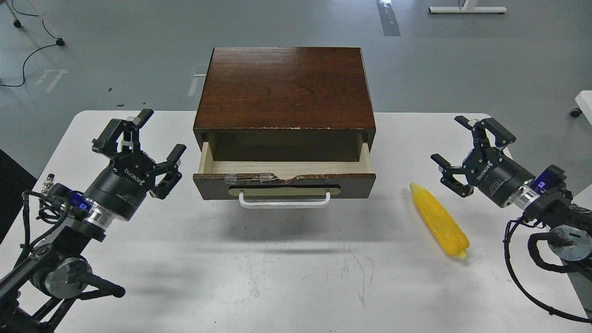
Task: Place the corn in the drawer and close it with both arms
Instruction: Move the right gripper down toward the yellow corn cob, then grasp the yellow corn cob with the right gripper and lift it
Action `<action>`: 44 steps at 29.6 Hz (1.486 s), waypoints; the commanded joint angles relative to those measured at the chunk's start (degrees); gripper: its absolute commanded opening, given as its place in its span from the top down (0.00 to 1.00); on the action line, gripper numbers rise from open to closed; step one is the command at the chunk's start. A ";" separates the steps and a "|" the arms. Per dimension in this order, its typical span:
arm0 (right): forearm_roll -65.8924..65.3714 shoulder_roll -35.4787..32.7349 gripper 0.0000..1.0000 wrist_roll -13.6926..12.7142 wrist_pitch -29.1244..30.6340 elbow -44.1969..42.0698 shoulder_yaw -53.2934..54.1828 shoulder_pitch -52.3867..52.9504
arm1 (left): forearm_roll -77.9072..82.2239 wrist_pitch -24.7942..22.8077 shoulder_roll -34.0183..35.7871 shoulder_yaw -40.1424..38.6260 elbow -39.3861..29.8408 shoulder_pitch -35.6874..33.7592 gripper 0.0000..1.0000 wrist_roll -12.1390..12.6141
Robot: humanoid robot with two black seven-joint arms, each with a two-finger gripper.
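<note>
A dark brown wooden cabinet [284, 88] sits at the middle back of a white table [277, 277]. Its drawer [284, 185] is pulled out toward the viewer, showing a pale wood interior with nothing in it, a chipped front edge and a white bar handle [284, 201]. The corn [439, 220], bright yellow, lies flat on the table to the right of the drawer, pointed tip aimed toward the back. The right gripper [455, 155] hovers just beside and above the corn's tip, fingers spread apart, not touching it. The left gripper [152, 143] hangs left of the drawer front, fingers also spread, holding nothing, well apart from the corn.
</note>
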 commanded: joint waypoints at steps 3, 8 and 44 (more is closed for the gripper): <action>-19.64 -6.70 0.00 0.00 -1.27 1.05 -0.38 5.63 | 0.15 0.00 -0.23 0.45 -0.16 -0.05 0.02 -0.09; -40.05 -8.56 0.00 0.00 -6.55 1.14 -1.09 6.60 | 0.59 0.00 -0.23 0.80 -0.25 0.04 0.02 -0.01; -70.14 -1.97 0.85 0.00 -17.02 2.45 -19.89 6.34 | 0.67 0.00 -0.67 0.98 -0.69 0.04 0.02 -0.01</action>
